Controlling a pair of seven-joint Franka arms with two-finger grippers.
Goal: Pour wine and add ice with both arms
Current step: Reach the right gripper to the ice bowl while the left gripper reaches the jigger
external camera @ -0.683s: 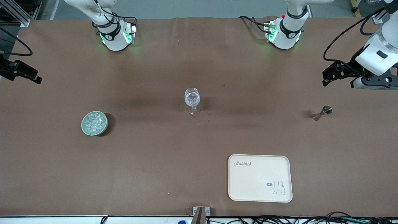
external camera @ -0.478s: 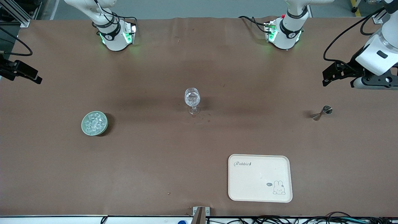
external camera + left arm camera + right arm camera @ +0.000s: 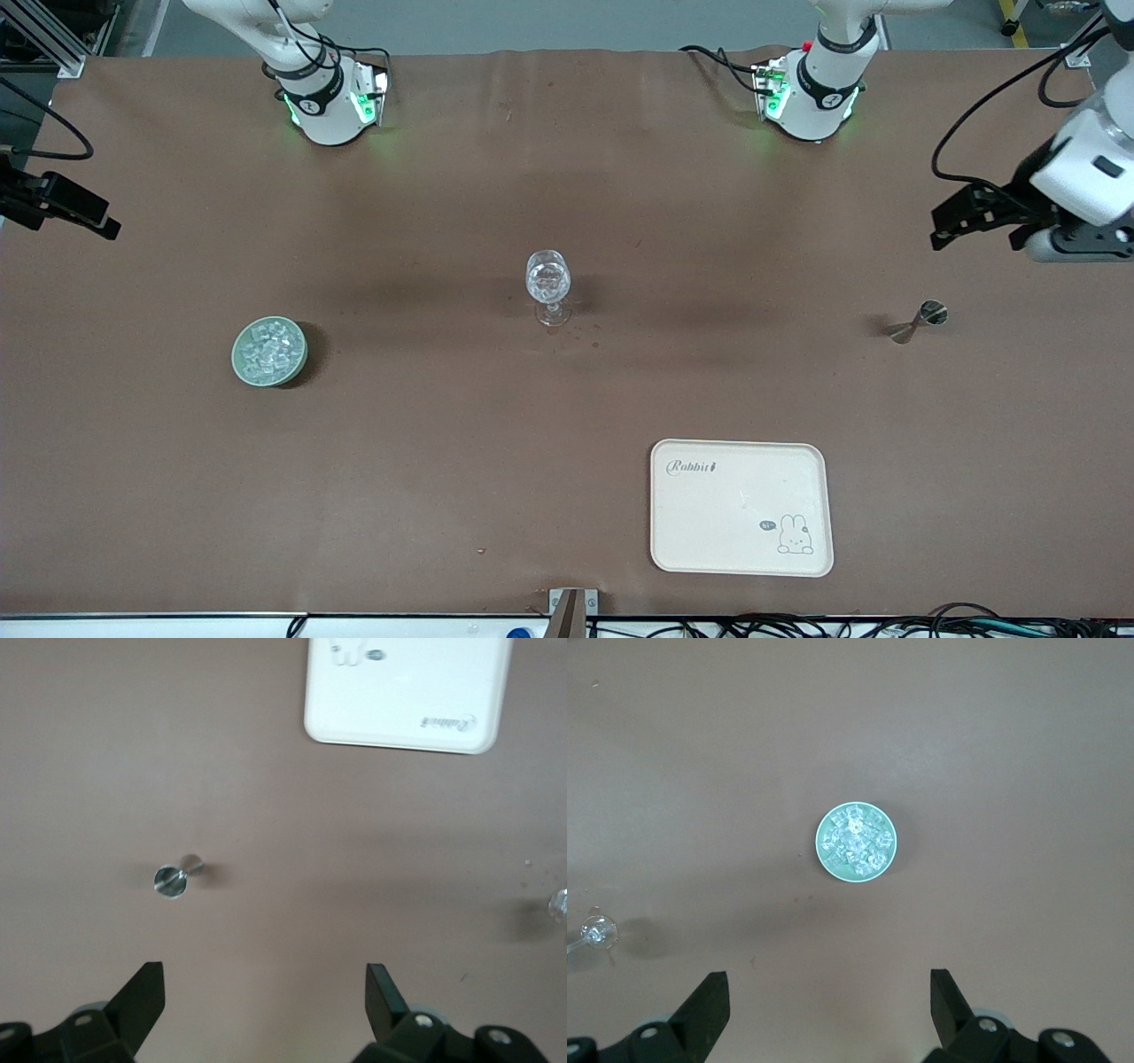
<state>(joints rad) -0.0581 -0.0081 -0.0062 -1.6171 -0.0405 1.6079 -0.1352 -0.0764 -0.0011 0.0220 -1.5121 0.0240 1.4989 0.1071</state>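
A clear stemmed glass (image 3: 548, 282) stands upright mid-table with nothing in its bowl. Ice fills a small green bowl (image 3: 236, 356) toward the right arm's end; the right wrist view looks down on that ice (image 3: 852, 837). No wine shows in any view. My right gripper (image 3: 89, 217) hangs open over the table's edge at its own end, its jaws (image 3: 828, 981) empty. My left gripper (image 3: 952, 221) hangs open over the left arm's end near a metal jigger (image 3: 918, 321), with nothing between its fingertips (image 3: 266, 979).
A cream rabbit-print tray (image 3: 741, 507) lies near the front edge, nearer the camera than the glass. The jigger (image 3: 173, 879) stands on one end. Both arm bases (image 3: 330, 97) (image 3: 811, 93) stand along the table's back edge.
The left gripper has drawn back a little toward its own end of the table. The right arm, the glass, the bowl and the jigger have not moved.
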